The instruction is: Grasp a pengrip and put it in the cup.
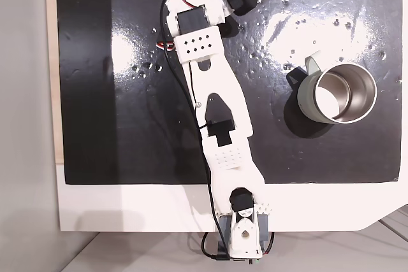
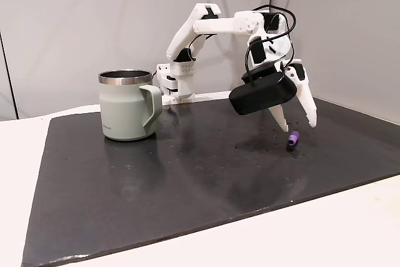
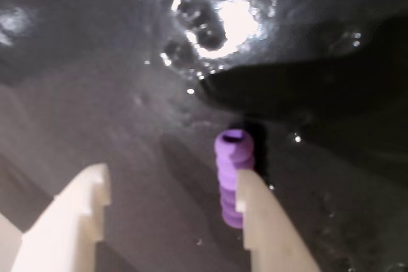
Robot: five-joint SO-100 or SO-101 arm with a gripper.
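Note:
The pengrip [image 3: 231, 170] is a small purple ribbed tube lying on the black mat, and it shows at the right in a fixed view [image 2: 293, 139]. My gripper [image 3: 172, 176] stands open just above the mat, straddling it. In the wrist view the pengrip lies inside the gap, close against the right finger [image 3: 268, 221]. Seen from the side in a fixed view, the gripper [image 2: 298, 124] points down with its tips just above the pengrip. The cup [image 2: 128, 104] stands upright, well away from the gripper. Seen from above it is empty, with a shiny steel interior [image 1: 336, 93].
A glossy black mat [image 1: 127, 125] covers most of the white table [image 1: 127, 208]. The arm's base [image 1: 242, 234] sits at the table's near edge in a fixed view from above. The black wrist camera [image 2: 262, 95] hangs beside the fingers. Grey walls stand behind.

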